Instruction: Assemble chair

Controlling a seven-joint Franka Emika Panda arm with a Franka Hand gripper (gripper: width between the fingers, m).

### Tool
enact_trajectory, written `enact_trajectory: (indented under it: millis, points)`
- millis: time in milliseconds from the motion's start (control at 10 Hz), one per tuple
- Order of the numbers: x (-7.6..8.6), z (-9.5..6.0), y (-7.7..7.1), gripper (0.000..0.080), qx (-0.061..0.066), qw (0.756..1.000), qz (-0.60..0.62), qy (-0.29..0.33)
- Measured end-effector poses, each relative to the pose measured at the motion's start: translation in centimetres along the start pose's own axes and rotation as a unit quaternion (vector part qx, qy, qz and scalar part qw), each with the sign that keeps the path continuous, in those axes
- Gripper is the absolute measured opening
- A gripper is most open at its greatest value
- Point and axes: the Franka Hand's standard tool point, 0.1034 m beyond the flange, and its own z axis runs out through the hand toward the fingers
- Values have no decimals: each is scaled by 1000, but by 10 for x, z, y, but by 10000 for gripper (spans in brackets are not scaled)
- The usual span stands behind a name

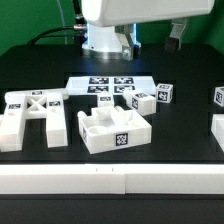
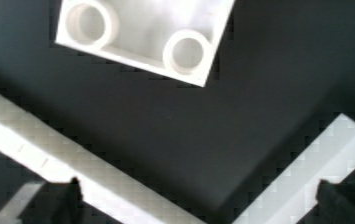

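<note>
counter [image 1: 175,125]: black, matt, uniform, smooth-looking.
X-braced frame [image 1: 30,110], 9 o'clock in exterior view: white plastic, matt, smooth faces, chunky moulded look.
seat block [image 1: 98,140], 6 o'clock of centre: same matt white plastic; its tag [image 1: 122,140] a flat black-and-white print, material not discernible.
marker board [image 1: 72,84], just off centre toward 12 o'clock: thin white sheet, matt, printed.
robot body [image 1: 125,15], 12 o'clock: white shell, glossy, soft reflections.
Wrist view: white part with two round sockets [image 2: 147,35], matt smooth plastic; end effector [image 2: 183,198] fingers [image 2: 41,200] dark, finish too blurred to judge.
</note>
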Motion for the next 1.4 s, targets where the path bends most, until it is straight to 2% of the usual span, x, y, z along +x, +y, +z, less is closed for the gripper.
enact_trajectory:
  millis: [100,200,400,500,600,700,1100,1300,1400]
  points:
    - [-1,2,0,650,2,999,41,0]
    - [-14,12,0,650,7,996,88,-4]
    - [-39,41,4,650,10,998,69,0]
    - [-46,54,4,650,10,998,62,4]
    - [-47,70,4,650,9,998,56,9]
    - [-47,76,2,650,9,998,54,9]
    - [-47,78,1,650,9,998,54,11]
    - [-49,102,-9,650,8,998,51,19]
    - [-50,106,-11,650,10,999,50,17]
